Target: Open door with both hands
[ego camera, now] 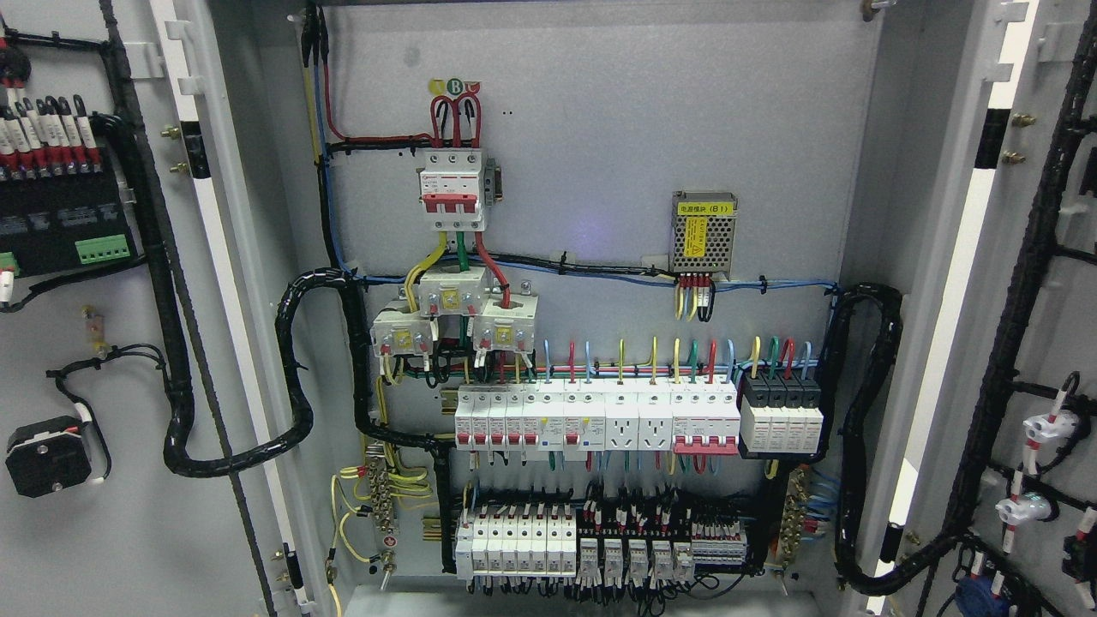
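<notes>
Both grey metal doors of the electrical cabinet stand swung wide open. The left door (94, 531) fills the left edge of the view with its inner face turned toward us, and the right door (1058, 360) does the same at the right edge. Neither robot hand shows anywhere in the picture, so I cannot tell how the fingers are held or how the doors lie relative to them.

Between the doors, further back, is the pale grey back panel (617, 111) of the cabinet. High on it sits a white three-pole main breaker with a red toggle (452, 190), fed by red looped wires from above. To its right is a small perforated metal power supply with a yellow label (704, 231). Lower down runs a long row of white miniature breakers (596, 417), and below that a second row of white terminal modules (514, 542).

A thick black wrapped cable bundle (296, 377) loops from the panel across to the left door; another black bundle (861, 446) curves down the right side. On the left door, a black square component (47, 454) is fixed near the bottom, and green terminal blocks (103, 248) sit higher up. White plug connectors (1050, 426) hang on the right door.
</notes>
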